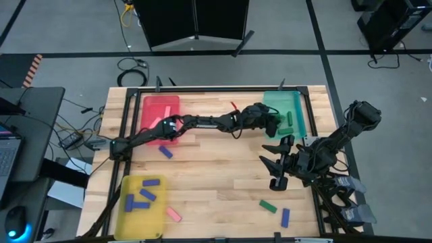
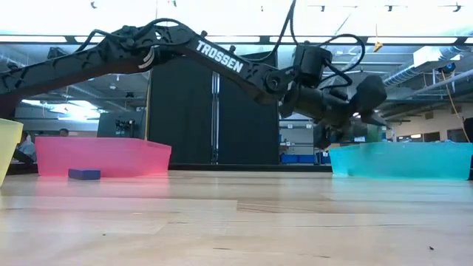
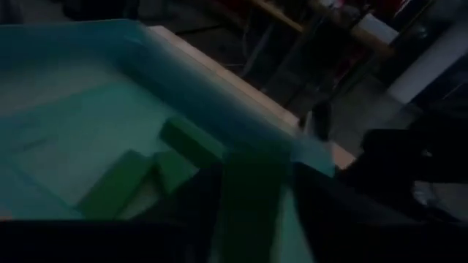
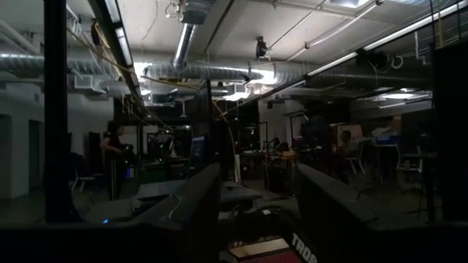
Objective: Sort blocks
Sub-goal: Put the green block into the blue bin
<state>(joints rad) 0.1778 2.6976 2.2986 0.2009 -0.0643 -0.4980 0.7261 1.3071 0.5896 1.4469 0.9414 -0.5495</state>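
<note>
Left claw (image 3: pixel 252 219) hangs over the teal tray (image 1: pixel 297 108) at the worktop's far right corner, releasing a green block (image 3: pixel 248 201). Right claw (image 1: pixel 275 162) waits open near the right edge.

Bright overhead view, dim blurry wrist views

Room looks like a big open workshop. The floor (image 1: pixel 67 34) is grey carpet crossed by dark lines, with a few loose cables (image 1: pixel 131 64) and a yellow cord (image 1: pixel 126 12) lying on it. A black panel (image 1: pixel 196 20) stands just behind the wooden table (image 1: pixel 216 182). Off to one side there's a dark desk (image 1: pixel 27 135) with a laptop (image 1: pixel 8 158) and a mouse (image 1: pixel 15 219). The ceiling is bare – silver ducts (image 4: pixel 110 64), pipes, strip lights (image 4: pixel 351 52) glowing white. Further back it's dim, cluttered with benches and gear, and a person (image 4: pixel 113 157) stands among them, too dark to make out much.
</note>
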